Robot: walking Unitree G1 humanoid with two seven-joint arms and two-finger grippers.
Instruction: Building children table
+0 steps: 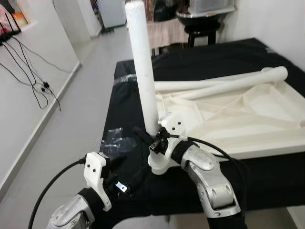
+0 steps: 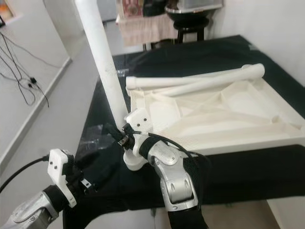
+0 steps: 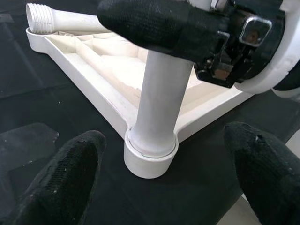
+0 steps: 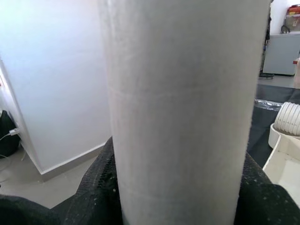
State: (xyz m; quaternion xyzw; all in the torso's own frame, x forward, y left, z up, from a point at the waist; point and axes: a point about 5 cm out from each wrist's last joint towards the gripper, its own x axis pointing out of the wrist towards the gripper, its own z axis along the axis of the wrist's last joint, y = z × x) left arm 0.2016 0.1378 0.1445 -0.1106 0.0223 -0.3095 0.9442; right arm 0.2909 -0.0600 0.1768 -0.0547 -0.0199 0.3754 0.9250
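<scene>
Right gripper clamps the upright leg at frame centre, steadying it in the corner socket of the upturned tabletop. Left gripper, lower left, waits with fingers apart beside the socket.

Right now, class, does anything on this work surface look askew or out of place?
Yes. The white leg standing in the upturned tabletop's corner socket is about upright, with the right pincer shut around it, but a crumpled clear plastic wrapper lies loose nearby.
</scene>
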